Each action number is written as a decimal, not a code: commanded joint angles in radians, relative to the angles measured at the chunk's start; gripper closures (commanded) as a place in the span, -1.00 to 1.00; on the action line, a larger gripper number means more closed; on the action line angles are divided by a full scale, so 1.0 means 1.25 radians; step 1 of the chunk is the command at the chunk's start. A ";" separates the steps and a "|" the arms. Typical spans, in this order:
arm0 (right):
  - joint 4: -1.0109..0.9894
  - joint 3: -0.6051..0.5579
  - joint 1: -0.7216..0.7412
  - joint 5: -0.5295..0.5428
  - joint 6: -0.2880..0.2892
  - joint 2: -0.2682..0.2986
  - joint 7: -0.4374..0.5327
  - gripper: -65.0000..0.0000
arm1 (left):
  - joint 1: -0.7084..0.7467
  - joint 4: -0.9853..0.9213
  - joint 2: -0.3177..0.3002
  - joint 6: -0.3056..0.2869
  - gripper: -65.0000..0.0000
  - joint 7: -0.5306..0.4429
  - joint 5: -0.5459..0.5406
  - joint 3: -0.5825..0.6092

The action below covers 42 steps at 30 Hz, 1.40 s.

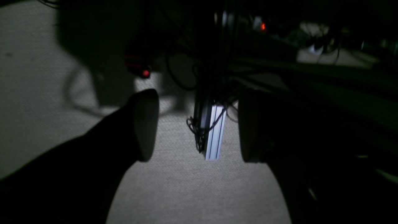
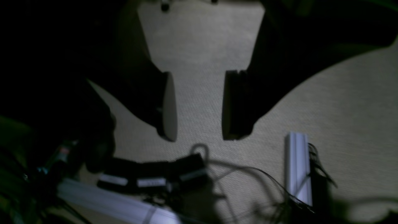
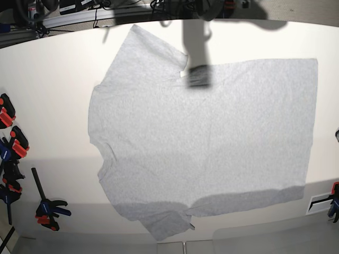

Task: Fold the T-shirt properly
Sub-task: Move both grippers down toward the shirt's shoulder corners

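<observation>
- Base view, far left: a row of clamps (image 3: pixel 11 159) along the surface (image 3: pixel 47 69) edge, perhaps five on this side; they overlap, so I can't count them exactly.
- Centre: one T-shirt (image 3: pixel 206 143), spread flat and plain side up on the surface. Its long axis runs left to right, with the collar end at left and the straight hem at right. One sleeve points to the top edge and the other to the bottom edge.
- No arm shows over the cloth in the base view, only a dark shadow near the upper sleeve. Both arms seem to sit off the far, top edge, so the shirt lies ahead of them.
- Right wrist view: one right pincer (image 2: pixel 199 105), released, with a clear gap between its pads and nothing in it.
- Left wrist view: one left pincer (image 1: pixel 199 124), also released and holding nothing.
- Which arm is nearer I can't tell. By the rig's layout, I'd judge the right arm suits the sleeve end and the left the hem end.
- Far right: one more clamp (image 3: pixel 333 198) at the edge.
</observation>
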 commanded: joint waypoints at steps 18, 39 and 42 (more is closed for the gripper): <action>0.942 0.407 -0.708 0.090 0.040 0.166 -0.353 0.29 | 0.572 0.922 -0.033 -0.003 -0.12 0.316 -0.290 -0.172; 1.417 0.549 -0.615 -0.058 0.302 0.246 -0.415 0.29 | 0.495 1.391 -0.057 -0.009 -0.12 0.500 -0.363 -0.288; 1.426 0.548 -0.556 -0.059 0.322 0.248 -0.416 0.29 | 0.441 1.391 -0.057 -0.009 -0.12 0.524 -0.364 -0.288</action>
